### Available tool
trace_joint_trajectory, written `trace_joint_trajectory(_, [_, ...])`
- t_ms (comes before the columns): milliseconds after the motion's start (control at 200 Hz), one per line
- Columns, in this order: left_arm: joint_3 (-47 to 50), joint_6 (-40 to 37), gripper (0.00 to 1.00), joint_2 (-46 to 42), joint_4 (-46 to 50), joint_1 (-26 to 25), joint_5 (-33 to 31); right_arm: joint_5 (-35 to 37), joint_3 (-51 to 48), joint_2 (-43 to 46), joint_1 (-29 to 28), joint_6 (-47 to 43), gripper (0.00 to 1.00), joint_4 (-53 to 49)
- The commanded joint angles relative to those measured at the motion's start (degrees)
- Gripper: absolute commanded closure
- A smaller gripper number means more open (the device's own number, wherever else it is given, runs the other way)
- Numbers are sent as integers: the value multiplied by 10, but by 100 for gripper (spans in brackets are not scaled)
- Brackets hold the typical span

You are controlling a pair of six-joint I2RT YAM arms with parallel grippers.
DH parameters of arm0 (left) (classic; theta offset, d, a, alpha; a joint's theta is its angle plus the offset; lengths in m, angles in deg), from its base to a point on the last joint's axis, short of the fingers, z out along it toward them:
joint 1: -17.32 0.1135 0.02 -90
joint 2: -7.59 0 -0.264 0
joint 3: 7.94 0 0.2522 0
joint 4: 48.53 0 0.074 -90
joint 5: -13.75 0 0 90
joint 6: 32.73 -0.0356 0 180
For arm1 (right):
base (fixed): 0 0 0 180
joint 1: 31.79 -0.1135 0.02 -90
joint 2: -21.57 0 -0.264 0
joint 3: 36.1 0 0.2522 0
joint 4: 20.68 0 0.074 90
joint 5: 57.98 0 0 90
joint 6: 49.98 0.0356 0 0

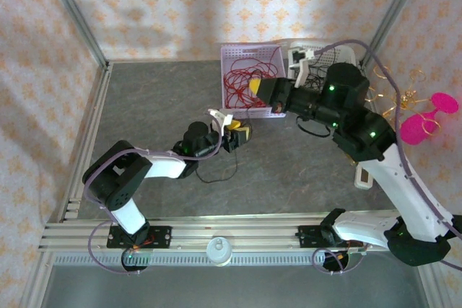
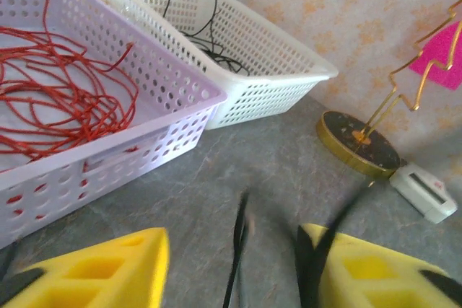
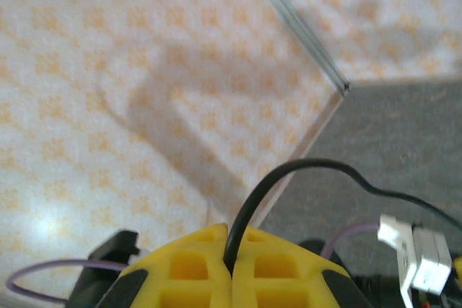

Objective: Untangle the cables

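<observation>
Purple basket (image 2: pixel 180 84): holds the red cables (image 2: pixel 58 99), loosely looped.
White basket (image 2: pixel 289 70): just beside it, holds black cables (image 2: pixel 219 57).
Right gripper (image 3: pixel 231 268): fingers pressed together on one black cable (image 3: pixel 303 167).
Left gripper (image 2: pixel 232 250): wide open, black strands (image 2: pixel 242 221) between fingers.

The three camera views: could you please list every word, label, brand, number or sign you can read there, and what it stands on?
No readable text anywhere.
The lilac basket, the white basket and the pink tree-shaped card are plain.
The small white box by the gold base is too blurred to show any label.
The left gripper and the right gripper, shut on a black cable, bear no print.
</observation>
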Motion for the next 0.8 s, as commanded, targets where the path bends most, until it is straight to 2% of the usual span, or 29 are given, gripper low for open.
trace_joint_trajectory(0, [26,16,57,-2,-48,-2,-14,36,41,-8,6,-20,100,-5])
trace_joint_trajectory(145, [47,24,62,-6,-50,-2,-14,64,79,-17,10,-34,100,-18])
trace_joint_trajectory(325, [61,40,81,-9,-63,-2,-21,65,111,-27,11,-33,100,-17])
trace_joint_trajectory(435, [61,54,100,1,-69,-2,-45,64,121,-29,11,-29,100,-14])
trace_joint_trajectory(681, [67,80,100,-15,16,1,-129,112,177,-29,12,-48,100,-42])
trace_joint_trajectory(791, [80,92,100,-37,97,8,-162,146,208,-29,11,-67,100,-54])
